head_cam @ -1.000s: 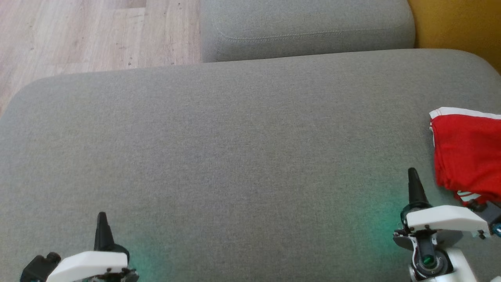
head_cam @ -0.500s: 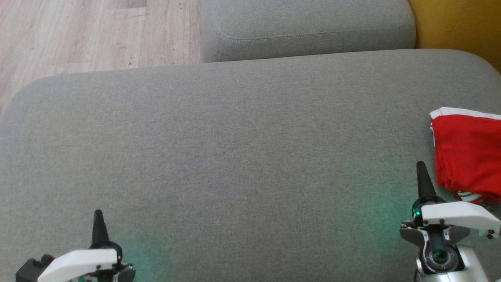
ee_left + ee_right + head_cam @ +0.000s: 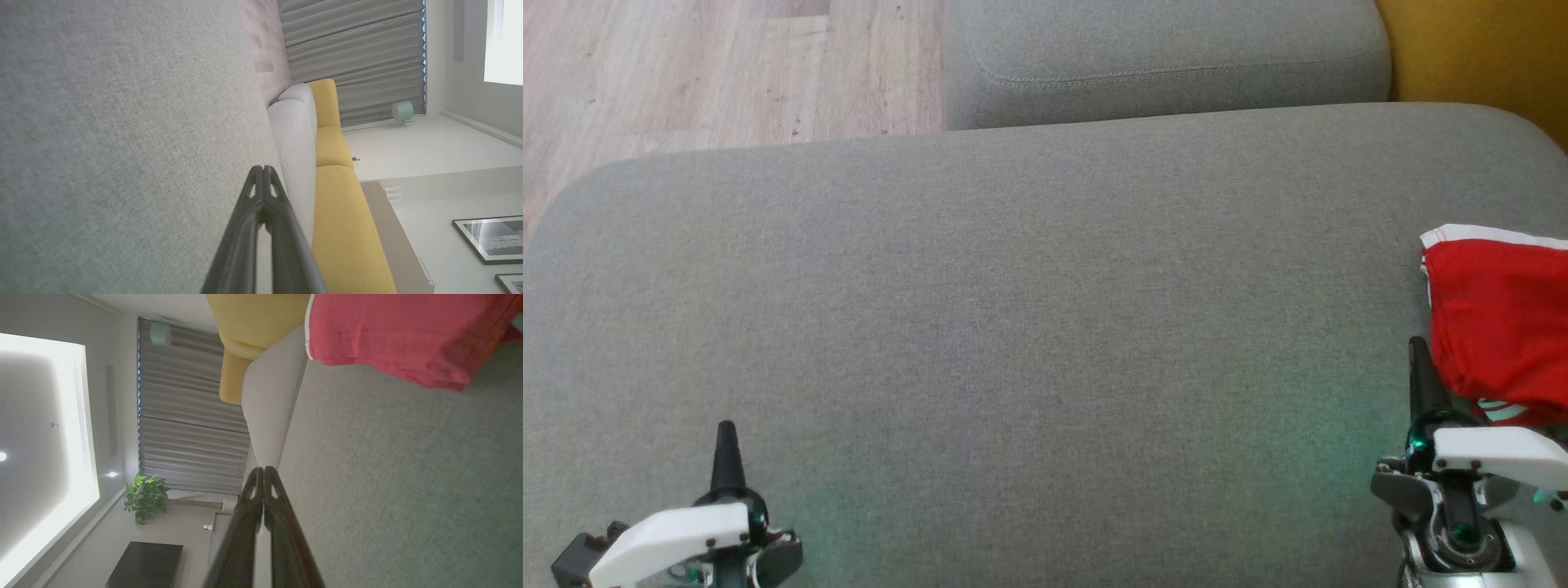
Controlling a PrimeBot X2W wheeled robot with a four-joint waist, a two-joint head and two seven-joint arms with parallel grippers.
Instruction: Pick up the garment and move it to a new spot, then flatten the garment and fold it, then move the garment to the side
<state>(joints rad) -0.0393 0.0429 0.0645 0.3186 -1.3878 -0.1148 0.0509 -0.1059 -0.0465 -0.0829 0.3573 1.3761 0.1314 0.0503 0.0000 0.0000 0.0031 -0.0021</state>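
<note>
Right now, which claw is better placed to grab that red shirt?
The right. The right claw sits just beside the red shirt on the grey cushion, while the left claw is far across it. Both are shut, so it must open first.

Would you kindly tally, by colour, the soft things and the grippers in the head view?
Red: 1, the garment
Grey: 2, near cushion and far cushion
Yellow: 1, yellow upholstery
Dark-fingered: 2, left gripper and right gripper
Total: 6
</note>
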